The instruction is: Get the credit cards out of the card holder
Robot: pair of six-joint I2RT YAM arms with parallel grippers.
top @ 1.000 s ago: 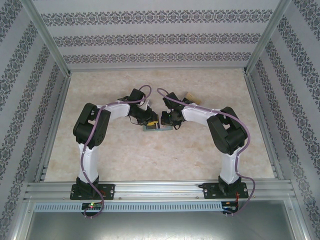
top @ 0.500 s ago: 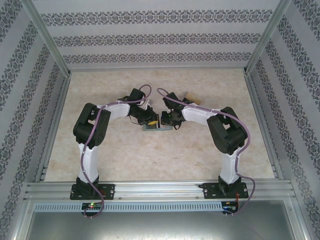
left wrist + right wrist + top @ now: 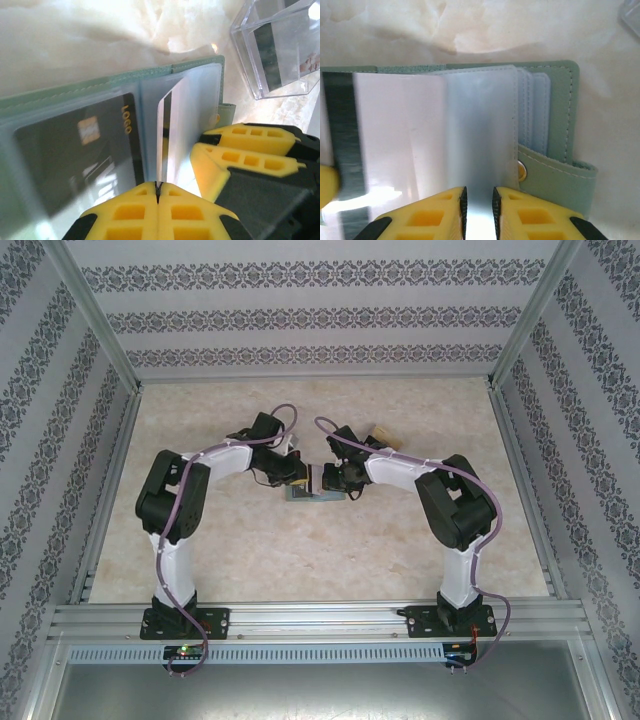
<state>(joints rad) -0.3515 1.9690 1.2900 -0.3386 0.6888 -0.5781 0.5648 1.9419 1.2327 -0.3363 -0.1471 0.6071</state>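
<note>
Marbled beige table sits inside patterned walls, and your two arms meet over the wallet near its middle. The wallet lies open on the table, with its green cover underneath and its clear sleeves fanned upward.

Your left gripper is clenched on the near edge of a card, a pale one with a black stripe. The card stands on edge between the sleeves. You can see the yellow fingers pressed flat together, with the card's edge running into the seam between them. Left of it, a dark card marked LOGO lies flat inside its own sleeve.

Your right gripper works just beside the left one. It holds its fingers partly open over a clear sleeve, with nothing pinched between them. The wallet's snap tab sticks out to the right of that gripper.

Past the wallet's far corner, near the right gripper, stands a clear box. Its contents are too blurred for you to make out.
</note>
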